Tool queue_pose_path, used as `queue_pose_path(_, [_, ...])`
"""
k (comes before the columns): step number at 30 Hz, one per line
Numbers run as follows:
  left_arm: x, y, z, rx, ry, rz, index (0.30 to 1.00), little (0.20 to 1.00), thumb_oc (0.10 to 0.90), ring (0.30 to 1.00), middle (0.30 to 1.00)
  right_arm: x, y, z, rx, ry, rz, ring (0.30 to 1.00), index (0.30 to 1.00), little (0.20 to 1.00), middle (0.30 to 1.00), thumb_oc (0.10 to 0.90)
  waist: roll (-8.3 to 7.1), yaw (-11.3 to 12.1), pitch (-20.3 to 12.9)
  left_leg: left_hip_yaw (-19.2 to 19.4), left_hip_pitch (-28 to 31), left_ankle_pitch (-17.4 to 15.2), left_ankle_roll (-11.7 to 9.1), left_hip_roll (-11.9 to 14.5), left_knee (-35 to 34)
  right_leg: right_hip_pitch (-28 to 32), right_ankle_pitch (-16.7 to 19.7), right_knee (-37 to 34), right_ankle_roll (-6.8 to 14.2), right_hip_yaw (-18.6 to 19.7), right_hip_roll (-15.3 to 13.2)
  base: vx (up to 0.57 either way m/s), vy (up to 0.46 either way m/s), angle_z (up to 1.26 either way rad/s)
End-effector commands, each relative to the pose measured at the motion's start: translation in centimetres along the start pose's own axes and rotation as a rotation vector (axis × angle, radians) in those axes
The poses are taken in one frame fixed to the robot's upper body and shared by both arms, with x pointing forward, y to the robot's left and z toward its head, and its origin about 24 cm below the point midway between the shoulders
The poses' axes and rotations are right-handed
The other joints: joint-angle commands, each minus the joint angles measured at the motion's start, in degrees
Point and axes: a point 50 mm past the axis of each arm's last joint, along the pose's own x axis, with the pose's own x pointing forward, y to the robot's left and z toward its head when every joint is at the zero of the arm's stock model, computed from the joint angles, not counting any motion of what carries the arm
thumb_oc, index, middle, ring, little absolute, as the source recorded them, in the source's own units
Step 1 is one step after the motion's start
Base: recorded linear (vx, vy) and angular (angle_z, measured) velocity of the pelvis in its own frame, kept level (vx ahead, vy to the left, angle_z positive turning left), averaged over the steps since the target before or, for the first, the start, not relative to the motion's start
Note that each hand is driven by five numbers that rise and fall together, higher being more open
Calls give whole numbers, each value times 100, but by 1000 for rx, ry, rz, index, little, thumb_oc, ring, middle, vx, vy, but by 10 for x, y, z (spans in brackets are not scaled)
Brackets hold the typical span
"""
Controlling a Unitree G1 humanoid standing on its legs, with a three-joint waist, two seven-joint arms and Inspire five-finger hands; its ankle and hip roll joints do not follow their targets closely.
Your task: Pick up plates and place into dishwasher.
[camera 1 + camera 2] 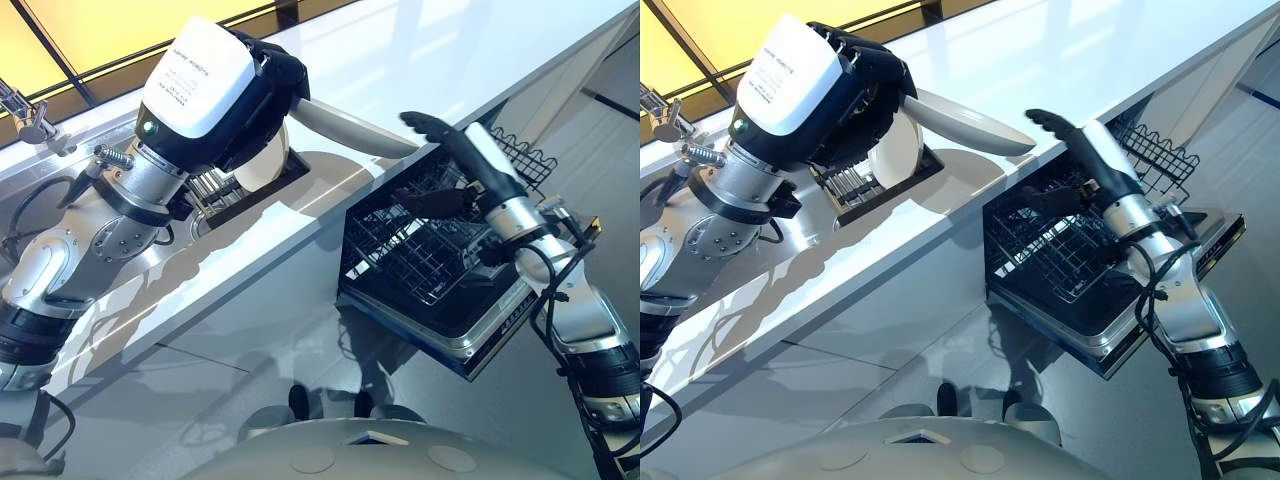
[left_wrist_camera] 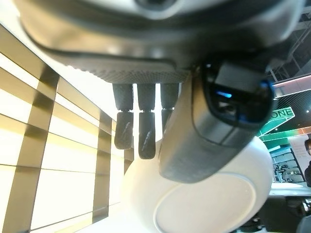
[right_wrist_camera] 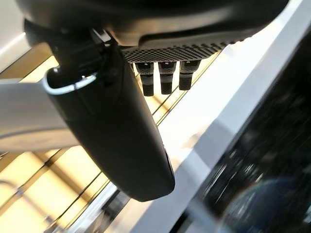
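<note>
Left hand [image 1: 855, 95], dark with a white back cover, raised over the white countertop [image 1: 1060, 50]; fingers and thumb curled round the rim of a round white ceramic plate [image 1: 970, 122], which it holds clear of the counter, edge pointing toward the right hand. In the left wrist view the thumb [image 2: 228, 116] lies across the plate's pale underside [image 2: 214, 204] with the fingers [image 2: 141, 131] behind it. A second white plate [image 1: 895, 150] stands on edge in a dark slotted rack [image 1: 865, 185] set in the countertop, just below the held plate. Right hand [image 1: 470, 150], dark, fingers straight and relaxed, holding nothing, poised above the black wire dishwasher basket [image 1: 420, 245] and just beside the held plate's far edge; contact between them cannot be told. Basket sits pulled out over the open dishwasher door [image 1: 480, 335], below the counter edge. Metal tap fitting [image 1: 30, 120] at the counter's far left.
</note>
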Motion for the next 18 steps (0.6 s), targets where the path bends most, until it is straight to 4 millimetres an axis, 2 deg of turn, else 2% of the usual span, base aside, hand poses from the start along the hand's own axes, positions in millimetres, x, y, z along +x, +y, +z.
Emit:
queue_pose_path(1, [26,25,-7,24,0,177,300,200,100,300,300,13,-30,76,-24,-392,-59,900,900,900,900,800,-120,63,-508,21,187,-528,-154,-53,12,-112,85,143,490,-177,-38,0,0,0])
queue_pose_path(8, [29,18,-2,-12,-7,168,300,200,100,300,300,13,-24,96,17,-520,-81,900,900,900,900,800,-120,96,-521,19,177,-528,-147,-52,12,-97,84,109,480,-192,-35,20,-5,2])
queue_pose_path(9, [29,17,-2,-15,-6,167,300,200,100,300,300,13,-25,97,12,-536,-96,836,836,826,836,726,-118,96,-520,19,178,-529,-145,-52,12,-96,83,108,478,-187,-31,0,0,0])
queue_pose_path(10, [29,16,-1,-20,-6,166,300,200,100,300,300,12,-26,99,10,-547,-116,594,594,543,594,443,-116,98,-511,29,151,-473,-141,-52,12,-130,123,125,467,-189,-32,0,0,0])
queue_pose_path(11, [29,16,-1,-23,-5,166,300,200,100,300,300,12,-26,99,11,-550,-123,300,300,200,300,100,-114,99,-513,29,150,-474,-142,-51,12,-130,121,125,467,-189,-33,0,0,0])
queue_pose_path(18, [28,14,1,-64,8,155,300,200,100,300,300,7,-30,97,-23,-544,-199,300,300,200,300,100,-96,99,-517,8,144,-469,-125,-51,12,-135,91,155,463,-166,-26,0,0,0])
